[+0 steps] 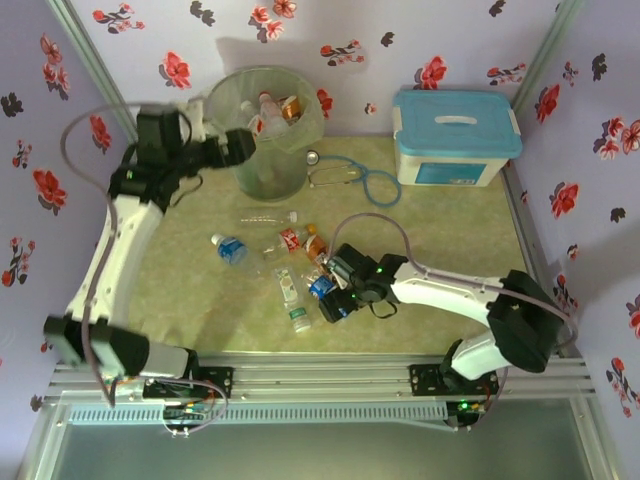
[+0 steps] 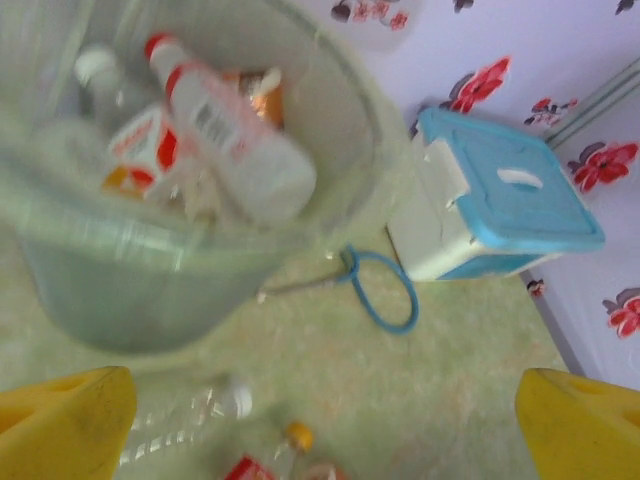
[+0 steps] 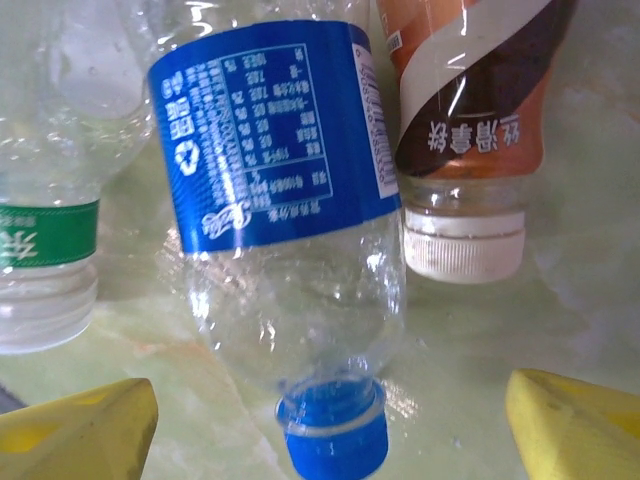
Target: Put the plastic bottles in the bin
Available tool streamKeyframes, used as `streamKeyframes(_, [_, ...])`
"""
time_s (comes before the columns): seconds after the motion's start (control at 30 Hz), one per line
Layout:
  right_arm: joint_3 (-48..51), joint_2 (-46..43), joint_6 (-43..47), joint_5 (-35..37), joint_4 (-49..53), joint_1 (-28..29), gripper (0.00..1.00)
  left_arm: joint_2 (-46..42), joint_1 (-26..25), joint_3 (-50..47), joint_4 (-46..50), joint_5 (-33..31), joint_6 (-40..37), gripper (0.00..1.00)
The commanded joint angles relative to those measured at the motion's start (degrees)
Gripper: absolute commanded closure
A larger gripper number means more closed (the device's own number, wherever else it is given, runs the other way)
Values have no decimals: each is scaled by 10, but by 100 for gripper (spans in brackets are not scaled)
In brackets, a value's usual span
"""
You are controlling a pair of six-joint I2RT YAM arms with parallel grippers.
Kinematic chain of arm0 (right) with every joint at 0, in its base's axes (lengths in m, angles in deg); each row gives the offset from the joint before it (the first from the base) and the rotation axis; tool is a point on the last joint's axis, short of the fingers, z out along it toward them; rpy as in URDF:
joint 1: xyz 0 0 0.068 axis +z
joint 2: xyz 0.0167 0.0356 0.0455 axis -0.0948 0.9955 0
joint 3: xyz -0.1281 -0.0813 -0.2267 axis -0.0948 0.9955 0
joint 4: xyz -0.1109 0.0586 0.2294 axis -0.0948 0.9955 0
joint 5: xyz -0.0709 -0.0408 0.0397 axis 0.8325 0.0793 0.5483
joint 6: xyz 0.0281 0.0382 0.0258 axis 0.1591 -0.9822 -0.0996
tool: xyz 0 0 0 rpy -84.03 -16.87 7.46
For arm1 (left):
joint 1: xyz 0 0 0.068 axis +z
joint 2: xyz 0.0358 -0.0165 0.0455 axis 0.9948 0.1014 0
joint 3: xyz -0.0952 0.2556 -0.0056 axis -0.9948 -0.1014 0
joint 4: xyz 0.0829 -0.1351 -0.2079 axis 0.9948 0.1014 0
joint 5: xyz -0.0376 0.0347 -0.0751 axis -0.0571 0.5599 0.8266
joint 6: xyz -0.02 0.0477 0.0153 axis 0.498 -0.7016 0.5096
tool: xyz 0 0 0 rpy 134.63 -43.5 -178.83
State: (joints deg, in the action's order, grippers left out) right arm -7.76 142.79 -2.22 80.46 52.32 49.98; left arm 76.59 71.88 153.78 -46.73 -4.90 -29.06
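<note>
Right gripper (image 3: 330, 430): yellow fingers spread wide either side of the blue-labelled bottle (image 3: 270, 170), not pinching it. The bottle is clear and blue-capped, lying on the green table (image 1: 200, 300).
Just beside it: green-labelled bottle (image 3: 45, 240); orange-labelled bottle (image 3: 465, 130) with a white cap.
Mid-table: further loose bottles in a cluster.
Left gripper (image 1: 240, 147): spread, empty, at the bin's left rim.
Bin (image 1: 265, 178): translucent, holds several bottles, among them a red-capped bottle (image 2: 235, 140).
Right of the bin: stethoscope (image 1: 372, 182), then the blue-lidded box (image 1: 455, 135).
</note>
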Motion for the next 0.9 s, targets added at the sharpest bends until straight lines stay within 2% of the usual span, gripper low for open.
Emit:
streamKeyframes(0.0, [-19, 23, -17, 21, -27, 4, 10, -70, 4, -134, -69, 1, 61, 2])
streamKeyframes(0.17, [-36, 63, -22, -6, -40, 4, 18, -173, 1, -301, -117, 10, 150, 2])
streamKeyframes(0.3, [-39, 90, -34, -33, -54, 4, 22, -228, -1, -382, -126, 6, 191, 2])
streamKeyframes(0.47, [-44, 97, -33, -17, -40, 5, 33, -275, -1, -458, -176, -35, 237, 3])
streamKeyframes(0.73, [-52, 43, -21, -5, 14, 4, 43, -239, -10, -439, -207, -10, 255, 3])
streamKeyframes(0.8, [-59, 25, -15, 5, 42, 3, 44, -242, -9, -423, -190, -11, 240, 3])
streamKeyframes(0.87, [-63, -1, -7, 18, 65, -2, 49, -248, -9, -401, -161, -18, 223, 2])
